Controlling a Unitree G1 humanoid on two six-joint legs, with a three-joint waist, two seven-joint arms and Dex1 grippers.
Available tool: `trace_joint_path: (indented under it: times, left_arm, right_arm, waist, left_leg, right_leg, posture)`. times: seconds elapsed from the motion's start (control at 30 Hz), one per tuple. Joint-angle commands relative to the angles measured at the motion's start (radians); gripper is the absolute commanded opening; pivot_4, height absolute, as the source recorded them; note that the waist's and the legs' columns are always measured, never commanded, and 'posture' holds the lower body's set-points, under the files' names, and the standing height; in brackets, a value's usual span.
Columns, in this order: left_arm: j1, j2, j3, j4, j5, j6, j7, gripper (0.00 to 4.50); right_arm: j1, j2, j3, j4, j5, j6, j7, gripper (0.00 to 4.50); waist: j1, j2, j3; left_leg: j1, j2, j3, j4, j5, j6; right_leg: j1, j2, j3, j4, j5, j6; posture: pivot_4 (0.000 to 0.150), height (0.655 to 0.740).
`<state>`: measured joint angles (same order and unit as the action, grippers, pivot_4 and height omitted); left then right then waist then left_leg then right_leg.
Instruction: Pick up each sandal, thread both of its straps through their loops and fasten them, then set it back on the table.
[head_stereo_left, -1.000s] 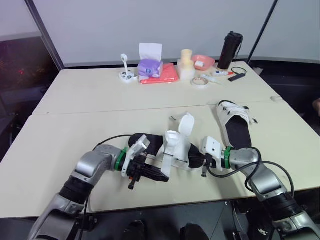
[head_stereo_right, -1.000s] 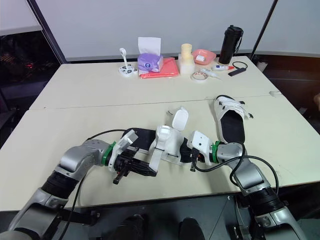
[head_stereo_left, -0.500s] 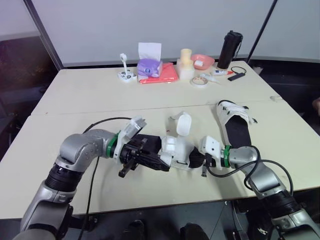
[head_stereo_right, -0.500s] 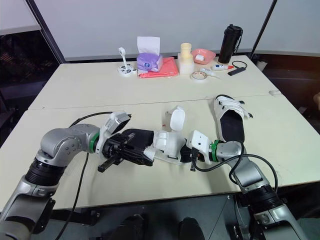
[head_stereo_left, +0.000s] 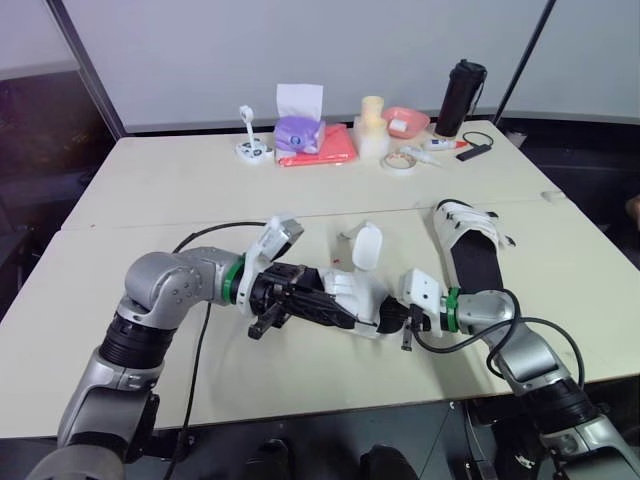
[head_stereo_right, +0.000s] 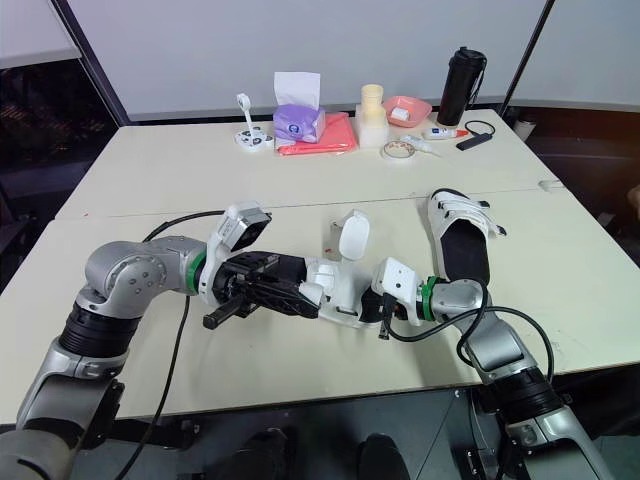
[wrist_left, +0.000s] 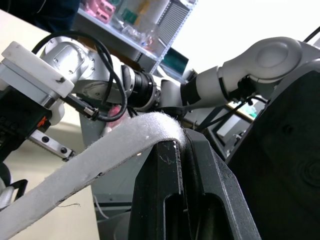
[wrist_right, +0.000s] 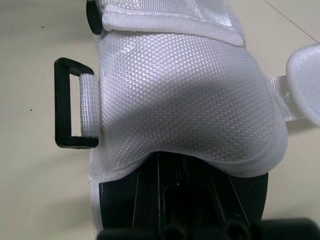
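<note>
Clamping a white strap (wrist_left: 100, 155) of the near sandal (head_stereo_left: 352, 291), the left jaws are closed on it. The left wrist view shows the strap pinched between the two black fingers (wrist_left: 167, 200) and arching away from them. The near sandal lies at the front of the counter (head_stereo_left: 150, 205), between the two arms, with its length running across the robot's front. Its black sole faces down and its white upper faces up. One rounded white flap (head_stereo_left: 367, 246) of this sandal stands upright on its far side.

The right jaws are closed on each other and tucked into the right-hand end of the near sandal. The right wrist view shows both fingers, shut together, running in under the white mesh upper. A black rectangular loop (wrist_right: 67, 102) hangs from a short white web at the side of that upper, and no strap passes through it.

The second sandal (head_stereo_left: 470, 252) lies flat on the counter to the right, well apart from both jaws, with its white straps at the far end.

A purple tissue box (head_stereo_left: 298, 134), a roll of tape (head_stereo_left: 400, 161) and a black bottle (head_stereo_left: 462, 99) stand along the far edge of the counter.
</note>
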<state>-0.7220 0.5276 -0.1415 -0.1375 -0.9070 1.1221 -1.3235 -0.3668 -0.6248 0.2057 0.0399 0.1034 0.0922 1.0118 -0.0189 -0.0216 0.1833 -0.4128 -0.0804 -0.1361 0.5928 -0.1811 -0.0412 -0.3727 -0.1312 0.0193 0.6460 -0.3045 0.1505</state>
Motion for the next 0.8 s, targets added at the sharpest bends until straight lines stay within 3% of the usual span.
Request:
trace_joint_path:
  times: [0.03,0.3,0.8]
  left_arm:
    - [-0.028,0.009,0.02,-0.043,-0.013,-0.077,-0.056,0.03]
    - [-0.045,0.036,-0.073,0.196,0.178,-0.249,-0.14,0.03]
    - [-0.252,-0.214,-0.074,0.783,0.42,-0.529,-0.138,0.03]
  right_arm:
    - [0.022,-0.016,0.013,0.04,-0.036,0.027,-0.007,0.0]
    - [0.033,-0.019,0.029,0.005,-0.045,0.035,-0.007,0.0]
    - [0.068,-0.023,0.033,-0.039,-0.051,0.061,-0.022,0.0]
  waist:
    - [0.001,0.0,0.0]
    - [0.007,0.0,0.0]
    - [0.007,-0.001,0.0]
  left_leg:
    - [0.0,0.0,0.0,0.0,0.0,0.0]
    - [0.0,0.0,0.001,0.001,0.0,0.0]
    - [-0.001,-0.005,0.0,0.001,0.0,0.0]
  right_leg:
    - [0.0,0.0,0.0,0.0,0.0,0.0]
    - [0.001,0.0,0.0,-0.001,0.0,-0.001]
    - [0.001,-0.001,-0.002,-0.001,0.0,0.001]
  posture:
    - [0.15,0.74]
    - [0.15,0.74]
    - [0.15,0.74]
